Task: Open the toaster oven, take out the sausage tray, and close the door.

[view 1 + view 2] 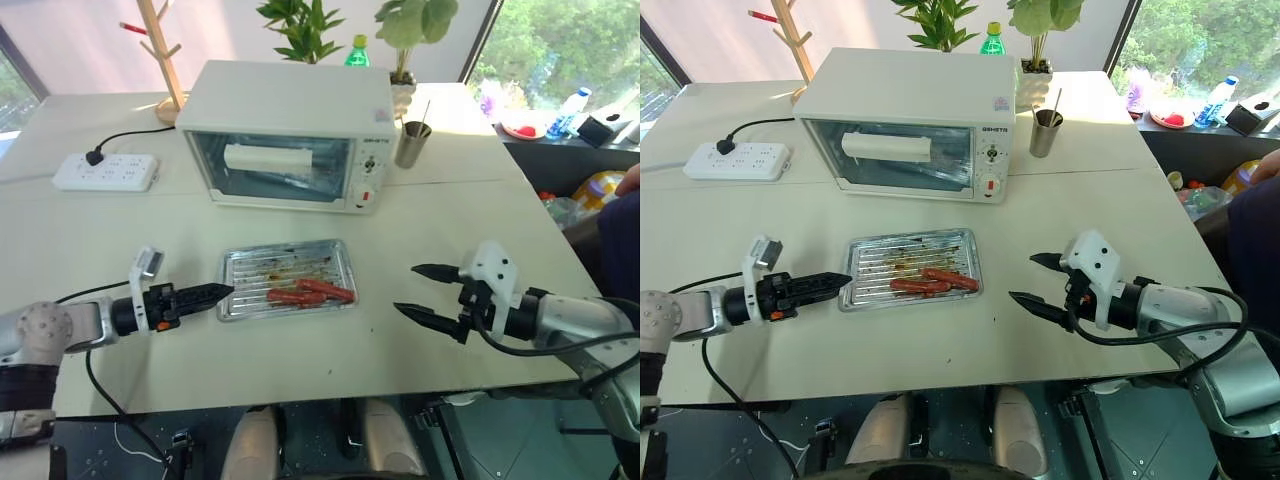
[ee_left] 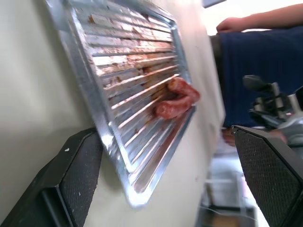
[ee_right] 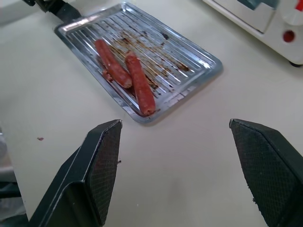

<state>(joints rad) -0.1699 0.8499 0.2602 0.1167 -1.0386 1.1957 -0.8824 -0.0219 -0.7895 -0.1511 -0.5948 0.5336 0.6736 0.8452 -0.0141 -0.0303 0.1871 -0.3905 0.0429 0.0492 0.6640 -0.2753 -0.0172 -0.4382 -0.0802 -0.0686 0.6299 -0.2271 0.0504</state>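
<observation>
The white toaster oven [image 1: 300, 100] stands at the back of the table with its glass door [image 1: 270, 178] closed and the white bar handle [image 1: 268, 158] across it. In front of it the silver sausage tray [image 1: 250, 270] lies flat on the table, with a few red-brown sausages [image 1: 312, 292] near its front right corner. My left gripper [image 1: 222, 292] is at the tray's left edge. In the left wrist view its fingers [image 2: 71, 184] stand wide apart, open, with the tray's rim [image 2: 102, 127] just ahead. My right gripper [image 1: 406, 288] hovers open to the right of the tray, holding nothing.
A white power strip [image 1: 105, 171] with a black cable lies at the back left. A metal cup [image 1: 411, 143] stands right of the oven, with a wooden rack [image 1: 165, 50], plants and a green bottle [image 1: 357, 52] behind. A person [image 1: 620, 235] stands at the right edge.
</observation>
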